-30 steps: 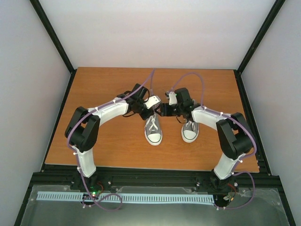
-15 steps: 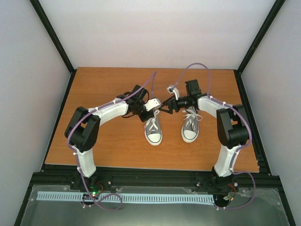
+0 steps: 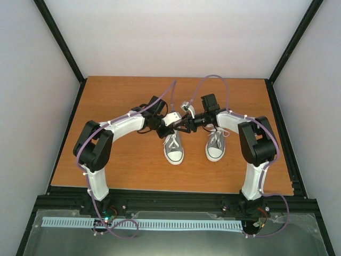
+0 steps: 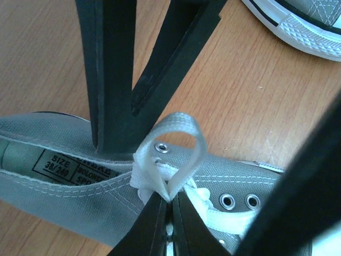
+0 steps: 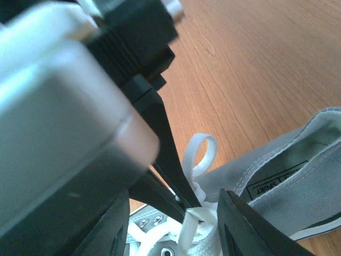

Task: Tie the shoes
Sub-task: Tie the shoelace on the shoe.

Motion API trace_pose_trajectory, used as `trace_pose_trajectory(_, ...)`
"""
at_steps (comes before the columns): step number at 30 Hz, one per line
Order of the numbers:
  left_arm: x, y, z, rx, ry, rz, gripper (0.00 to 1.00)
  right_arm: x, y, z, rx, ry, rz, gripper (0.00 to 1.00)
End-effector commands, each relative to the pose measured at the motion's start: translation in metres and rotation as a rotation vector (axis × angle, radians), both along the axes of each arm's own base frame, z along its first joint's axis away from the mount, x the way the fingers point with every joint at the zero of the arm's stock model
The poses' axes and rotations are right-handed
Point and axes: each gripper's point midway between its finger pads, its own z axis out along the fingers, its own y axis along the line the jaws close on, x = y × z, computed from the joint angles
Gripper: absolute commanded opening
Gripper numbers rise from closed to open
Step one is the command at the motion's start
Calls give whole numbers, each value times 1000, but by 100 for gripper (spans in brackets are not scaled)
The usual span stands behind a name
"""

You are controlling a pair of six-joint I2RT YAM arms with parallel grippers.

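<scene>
**Location.** The shoes sit side by side at the centre of the surface (image 3: 117, 106) in the overhead view, toes pointing to the bottom of the frame. The worked shoe (image 3: 173, 152) is on the left and the second shoe (image 3: 215, 148) on the right. Both arms converge above the worked shoe's tongue.

**Left gripper (image 4: 169, 200).** The jaws are closed on the base of a lace loop (image 4: 178, 120) at the lower centre of the left wrist view. Pinching at the root, not the crown, appears meant to hold the loop upright and open so the other arm can work around it.

**Right gripper (image 5: 176, 205).** The jaws stand apart at the bottom of the right wrist view, one finger on either side of the lacing just below the loop. Whether either finger touches the lace cannot be told (the near field is badly blurred). The straddling position suggests it is lining up a grasp.

**Materials.**
- The lace is flat, white woven tape that is stiff enough to hold a rounded, teardrop-shaped bow.
- The upper is grey canvas with visible weave, white stitching and metal eyelets (image 4: 228, 201).
- A printed size label (image 4: 56, 162) lies inside the collar.
- The second shoe has a white rubber sole edge.
- The surface is smooth, orange-brown wood grain.

**Judgement.** The knot on the worked shoe is unfinished. The second shoe's laces look loose.
</scene>
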Motion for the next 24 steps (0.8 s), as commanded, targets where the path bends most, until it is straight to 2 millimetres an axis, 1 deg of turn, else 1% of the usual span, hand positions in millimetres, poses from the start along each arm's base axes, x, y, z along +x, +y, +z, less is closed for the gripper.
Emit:
trace_pose_trajectory(1,-1,-1,3,-10,10,-27,6,-1,0,-14,-2,-9,21,45)
trace_pose_trajectory(5,-1,-2,3,-11,11,-27,6,-2,-1,-20,-17,0,21,36)
trace_pose_trajectory(7,-1,-2,4,-12,12,-26,6,-1,-2,-23,-31,1,13,35)
trace_pose_trajectory(8,-1,-2,4,-11,12,-27,6,-1,-3,-23,-36,1,9,36)
trace_pose_trajectory(12,-2,-2,4,-12,12,-30,5,5,-6,-24,-51,-15,-26,47)
trace_pose_trajectory(15,-2,-1,4,-13,13,-33,5,14,-11,-13,-24,-32,-50,53)
trace_pose_trajectory(17,-3,-2,5,-15,13,-35,5,19,-14,-6,-7,-43,-57,53)
trace_pose_trajectory(18,-3,-2,5,-15,12,-35,5,19,-14,-5,-9,-43,-54,53)
trace_pose_trajectory(22,-2,-3,6,-20,13,-37,5,12,-15,-17,-22,-6,-44,52)
trace_pose_trajectory(24,-2,-3,7,-24,13,-36,5,9,-15,-20,-12,9,-40,52)
